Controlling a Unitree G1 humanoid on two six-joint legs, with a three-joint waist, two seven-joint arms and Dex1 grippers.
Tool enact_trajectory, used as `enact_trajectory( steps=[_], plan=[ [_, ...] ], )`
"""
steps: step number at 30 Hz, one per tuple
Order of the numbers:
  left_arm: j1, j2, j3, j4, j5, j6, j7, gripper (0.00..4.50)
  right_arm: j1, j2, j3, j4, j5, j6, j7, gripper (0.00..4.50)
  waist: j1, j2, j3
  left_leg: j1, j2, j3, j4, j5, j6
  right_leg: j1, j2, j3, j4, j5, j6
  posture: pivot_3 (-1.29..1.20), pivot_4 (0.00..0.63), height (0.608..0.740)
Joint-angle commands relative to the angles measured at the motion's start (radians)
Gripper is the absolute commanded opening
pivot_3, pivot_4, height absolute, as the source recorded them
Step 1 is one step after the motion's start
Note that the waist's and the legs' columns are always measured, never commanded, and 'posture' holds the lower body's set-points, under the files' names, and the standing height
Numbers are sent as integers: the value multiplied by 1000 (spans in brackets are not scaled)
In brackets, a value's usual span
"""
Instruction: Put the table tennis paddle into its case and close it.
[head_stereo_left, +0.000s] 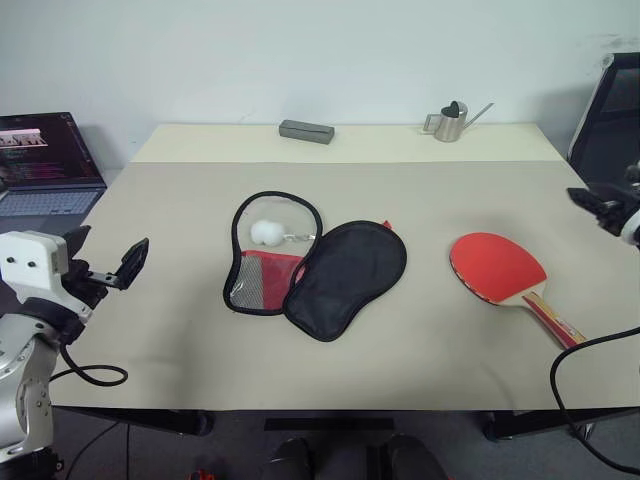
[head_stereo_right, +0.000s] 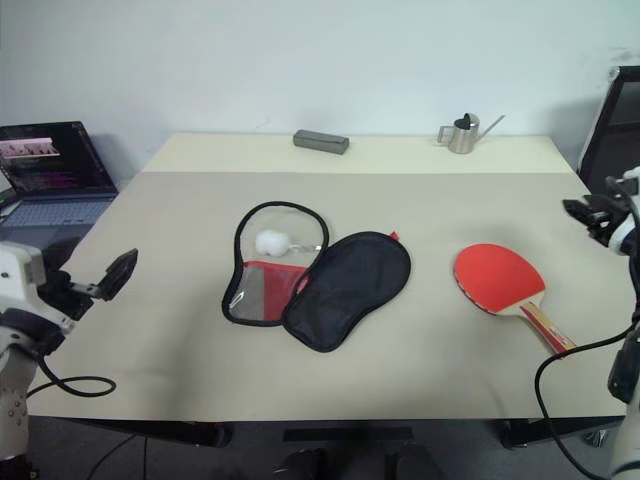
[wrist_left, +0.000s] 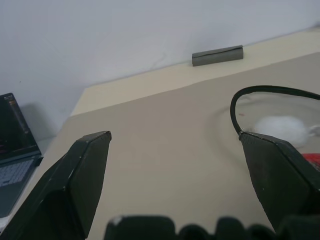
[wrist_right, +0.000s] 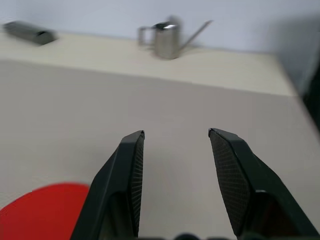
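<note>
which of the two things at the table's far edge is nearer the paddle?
The small metal watering can, far right, behind the paddle. The grey bar sits further left.

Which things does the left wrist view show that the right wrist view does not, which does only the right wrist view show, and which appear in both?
Left wrist view alone: the case's black zipper rim, its white pom-pom, a laptop beside the table, and the left gripper with fingers wide apart.

Right wrist view alone: the paddle's red blade, a small metal watering can at the table's far edge, and the right gripper, open and empty.

Both: the beige table, the pale wall, and the grey bar at the far edge.
</note>
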Motion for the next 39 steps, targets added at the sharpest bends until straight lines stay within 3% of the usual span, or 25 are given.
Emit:
enact_trajectory(
  steps=[1, 10, 17, 21, 26, 34, 37, 39],
  plan=[
    [-26, 22, 11, -22, -58, 29, -37, 4500, 19, -13, 11, -118, 24, 52, 85, 2194, 1, 0, 0, 0, 0, 0, 0, 0, 0, 0, 0, 0, 0, 0, 0, 0, 150, 740],
    [-56, 49, -54, -49, -171, 130, -179, 4500, 186, -38, 60, -425, 32, 174, 186, 2194, 5, 0, 0, -1, 0, -1, 0, 0, 0, 0, 0, -1, 0, 0, 0, 0, 150, 740],
    [-172, 128, -112, -3, -250, 223, -312, 4500, 381, -36, 69, -876, 144, 579, 189, 2194, 5, 0, 0, -1, 1, -2, 1, 0, 0, 0, 1, -1, 1, 0, 0, 0, 150, 740],
    [-255, 155, -144, 60, -259, 249, -362, 4500, 476, -19, 55, -1070, 206, 686, 149, 2194, 6, 0, 0, -1, 1, -2, 1, 0, 0, 0, 1, -2, 1, 0, 0, 0, 150, 740],
    [-324, 180, -218, 117, -247, 266, -470, 4500, 531, 80, 62, -1236, 283, 815, 36, 2194, 6, 0, 0, -1, 1, -2, 1, 0, 0, 0, 1, -2, 1, 0, 0, 0, 150, 740],
    [-328, 176, -331, 154, -213, 257, -585, 4500, 498, 245, 128, -1279, 316, 869, -98, 2194, 6, -1, 0, -2, 1, -3, 1, 0, 0, -1, 2, -2, 1, 0, 0, 0, 150, 740],
    [-331, 172, -351, 135, -217, 264, -604, 4500, 467, 264, 161, -1260, 312, 891, -119, 2790, 5, -1, 0, -2, 1, -3, 1, 0, 0, -2, 2, -2, 1, 0, 0, 0, 150, 740],
    [-336, 173, -358, 125, -221, 273, -610, 4500, 448, 272, 177, -1243, 304, 905, -139, 3456, 5, -1, 0, -2, 1, -3, 1, 0, 0, -2, 2, -2, 1, 0, 0, 0, 150, 740]
  ],
)
